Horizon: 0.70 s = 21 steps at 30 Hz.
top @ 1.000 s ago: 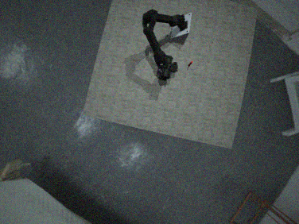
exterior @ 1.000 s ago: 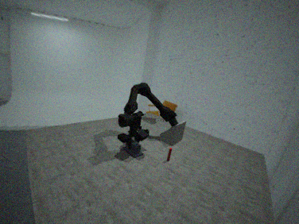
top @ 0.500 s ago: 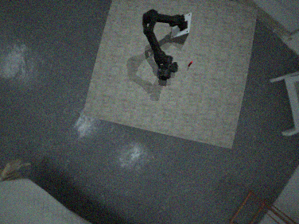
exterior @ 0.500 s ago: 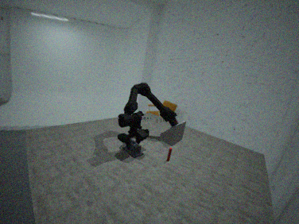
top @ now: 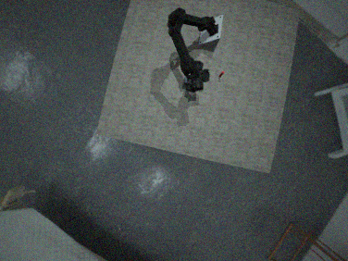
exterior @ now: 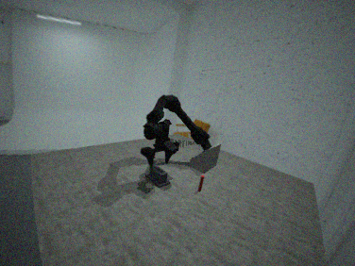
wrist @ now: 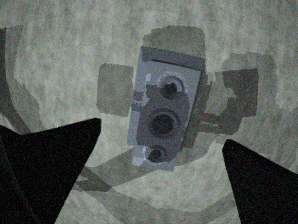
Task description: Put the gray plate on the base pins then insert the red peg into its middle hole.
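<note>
The gray plate (exterior: 157,174) (wrist: 179,105) sits over the base (exterior: 164,184) (wrist: 172,55), its three holes in a row in the wrist view. A strip of the base shows past its far end. Whether the plate lies fully flat, and how the pins stand in the outer holes, I cannot tell. The middle hole looks dark and empty. My gripper (exterior: 159,163) (wrist: 165,136) is open and empty above the plate, one finger to each side. The red peg (top: 221,74) (exterior: 201,183) stands upright apart from the base; it is not in the wrist view.
The arm's mounting panel (top: 219,28) (exterior: 211,157) stands tilted at the arm's root. The arm's shadow falls over the mat (top: 231,134) (exterior: 236,212) around the base. A white frame (top: 340,111) and orange objects (exterior: 202,125) stand beyond the mat.
</note>
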### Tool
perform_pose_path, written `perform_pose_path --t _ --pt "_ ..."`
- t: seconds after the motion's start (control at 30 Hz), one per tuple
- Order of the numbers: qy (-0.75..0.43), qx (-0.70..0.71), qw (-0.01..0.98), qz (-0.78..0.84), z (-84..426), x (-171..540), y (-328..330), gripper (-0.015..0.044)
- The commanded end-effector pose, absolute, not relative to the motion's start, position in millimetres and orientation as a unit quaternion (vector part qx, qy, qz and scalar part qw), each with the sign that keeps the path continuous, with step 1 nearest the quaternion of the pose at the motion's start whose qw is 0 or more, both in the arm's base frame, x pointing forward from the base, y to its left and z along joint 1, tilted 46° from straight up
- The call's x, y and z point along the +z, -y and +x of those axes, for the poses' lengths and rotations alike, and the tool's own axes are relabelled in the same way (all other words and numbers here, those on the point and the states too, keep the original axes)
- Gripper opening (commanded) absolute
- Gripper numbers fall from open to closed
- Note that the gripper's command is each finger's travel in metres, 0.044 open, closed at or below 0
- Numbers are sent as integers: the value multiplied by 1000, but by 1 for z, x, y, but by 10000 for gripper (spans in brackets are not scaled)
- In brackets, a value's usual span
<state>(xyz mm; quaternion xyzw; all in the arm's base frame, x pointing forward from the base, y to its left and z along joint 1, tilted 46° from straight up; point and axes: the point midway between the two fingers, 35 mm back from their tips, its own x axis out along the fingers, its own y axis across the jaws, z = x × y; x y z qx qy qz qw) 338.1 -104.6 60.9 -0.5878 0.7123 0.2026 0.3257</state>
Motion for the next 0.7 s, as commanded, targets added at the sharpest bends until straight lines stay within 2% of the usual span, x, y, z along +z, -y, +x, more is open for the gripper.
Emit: perform_pose_path --t 0.0,0.23,0.67 --pt "-706 197 332 -594 341 101 67 440" --pt "-710 179 349 -585 343 98 60 440" --pt "-707 -183 599 -330 328 36 -11 440"
